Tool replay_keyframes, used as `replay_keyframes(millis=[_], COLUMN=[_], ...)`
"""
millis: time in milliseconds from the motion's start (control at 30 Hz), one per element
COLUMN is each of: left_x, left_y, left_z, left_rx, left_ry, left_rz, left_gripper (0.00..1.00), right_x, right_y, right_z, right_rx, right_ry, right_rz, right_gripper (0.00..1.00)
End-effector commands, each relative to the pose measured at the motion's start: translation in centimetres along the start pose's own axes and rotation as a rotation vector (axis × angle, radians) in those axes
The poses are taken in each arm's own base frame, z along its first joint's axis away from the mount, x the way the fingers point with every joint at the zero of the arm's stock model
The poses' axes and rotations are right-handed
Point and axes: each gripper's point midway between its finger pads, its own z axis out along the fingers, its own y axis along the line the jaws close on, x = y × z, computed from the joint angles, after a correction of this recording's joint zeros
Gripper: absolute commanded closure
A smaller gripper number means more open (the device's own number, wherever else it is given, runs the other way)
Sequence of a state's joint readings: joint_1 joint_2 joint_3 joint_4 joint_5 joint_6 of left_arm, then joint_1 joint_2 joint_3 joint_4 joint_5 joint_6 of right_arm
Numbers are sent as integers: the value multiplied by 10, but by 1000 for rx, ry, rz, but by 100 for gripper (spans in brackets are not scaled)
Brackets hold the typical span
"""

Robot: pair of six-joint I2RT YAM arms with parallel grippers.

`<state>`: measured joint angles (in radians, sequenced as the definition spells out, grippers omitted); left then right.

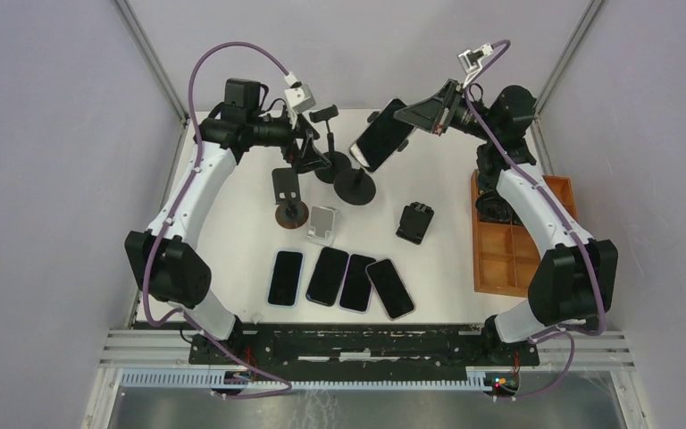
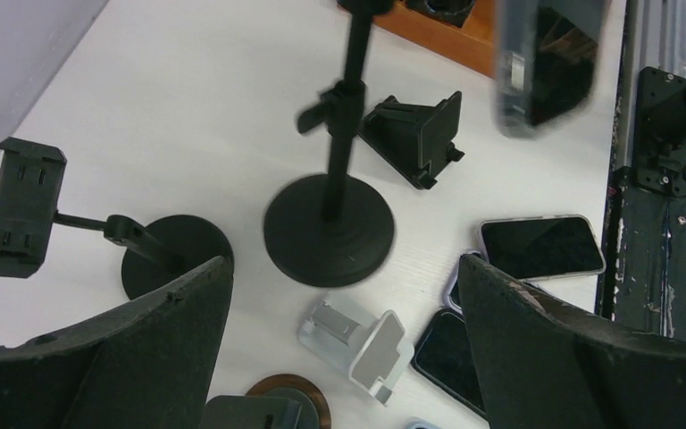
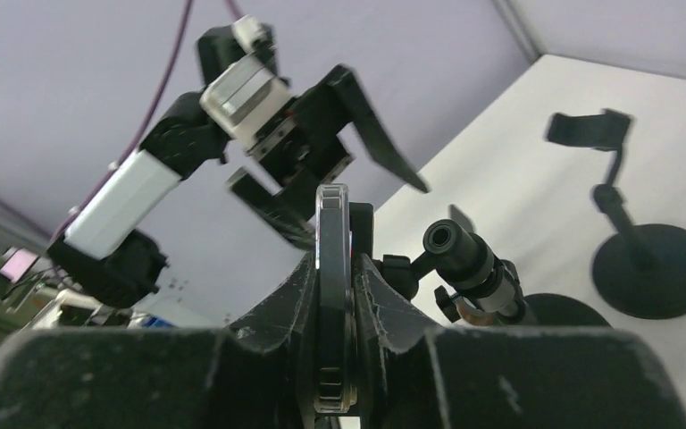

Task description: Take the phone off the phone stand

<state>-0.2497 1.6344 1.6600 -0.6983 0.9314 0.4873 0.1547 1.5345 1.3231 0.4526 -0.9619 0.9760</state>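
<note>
Black and shiny, the flat phone (image 1: 380, 134) is up in the air over the back of the white table (image 1: 447, 188). The right gripper (image 3: 332, 277) pinches it tight, with one finger on each flat side. That arm's own camera sees only the phone's thin edge. Right below the phone is the black phone stand with the round base (image 1: 355, 186) and a thin pole. The phone is just beside the top of that stand. I cannot tell if the two touch.

The left gripper (image 2: 344, 260) hangs close by. Its fingers are spread wide and hold nothing. Under it is a second black stand with a clamp (image 2: 16, 208) that leans to one side.

More things sit on the table: a small silver stand (image 1: 323, 223), a small black folded stand (image 1: 415, 222) and a stand on a brown round base (image 1: 290, 210). Four dark phones (image 1: 328, 275) lie flat in a row near the arms. A brown wooden tray with boxes in it (image 1: 500, 268) sits at the right edge.
</note>
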Motion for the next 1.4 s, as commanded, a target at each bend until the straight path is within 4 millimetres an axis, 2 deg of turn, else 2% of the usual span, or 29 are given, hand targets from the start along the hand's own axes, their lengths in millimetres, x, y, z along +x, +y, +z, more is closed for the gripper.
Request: replay_keyframes(millis=[0, 300, 500, 567, 733, 867, 1033, 1233, 1300, 1367], left_x=[-27, -32, -30, -27, -26, -29, -26, -27, -30, -32], left_y=[-2, -30, -69, -73, -72, -78, -89, -91, -90, -91], left_z=[3, 9, 2, 1, -1, -3, 6, 17, 18, 17], left_rx=[49, 195, 346, 357, 343, 368, 394, 422, 426, 435], left_ry=[-95, -151, -191, -188, -166, -174, -162, -151, -156, -161], left_rz=[52, 61, 70, 95, 127, 153, 181, 164, 159, 151], left_gripper=[0, 0, 0, 0, 0, 0, 0, 0, 4, 12], right_x=[-12, 21, 22, 21, 17, 11, 9, 13, 14, 16], right_y=[102, 138, 152, 154, 157, 162, 167, 171, 171, 172], right_z=[-7, 13, 18, 18, 19, 19, 20, 22, 21, 21], right_rx=[-256, -361, -388, -388, -383, -388, -417, -434, -435, -436], right_ry=[-48, 16, 21, 21, 24, 14, 7, 12, 12, 9], right_rz=[-147, -79, -79, -82, -95, -101, -87, -78, -77, -78], right_gripper=[100, 100, 100, 100, 100, 100, 100, 100, 100, 100])
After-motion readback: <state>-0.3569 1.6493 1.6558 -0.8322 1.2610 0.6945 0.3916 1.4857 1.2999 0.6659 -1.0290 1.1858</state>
